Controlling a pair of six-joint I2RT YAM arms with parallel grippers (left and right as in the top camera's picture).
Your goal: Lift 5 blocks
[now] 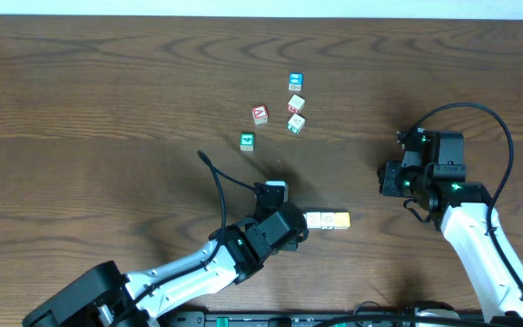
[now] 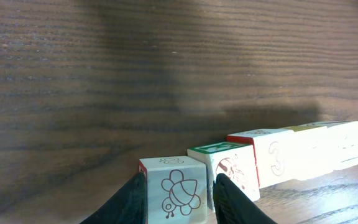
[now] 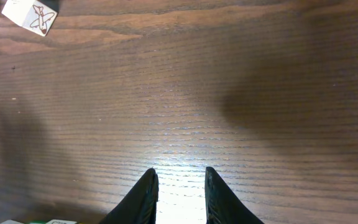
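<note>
Lining up as a touching row of blocks (image 2: 272,155) on the wooden table (image 2: 73,93), running away rightward from the left gripper (image 2: 179,182). Straddling the nearest, turtle-printed block (image 2: 180,193) with open fingers. Hovering the right gripper (image 3: 180,177) above bare wood, fingers narrowly parted, holding nothing, with a printed cube (image 3: 33,15) lying far ahead-left.

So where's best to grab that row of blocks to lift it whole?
Probably its two end faces, squeezed lengthwise: the row of blocks is separate cubes lying face to face. The left gripper is at the turtle block end; the yellow block end faces the right gripper.
</note>
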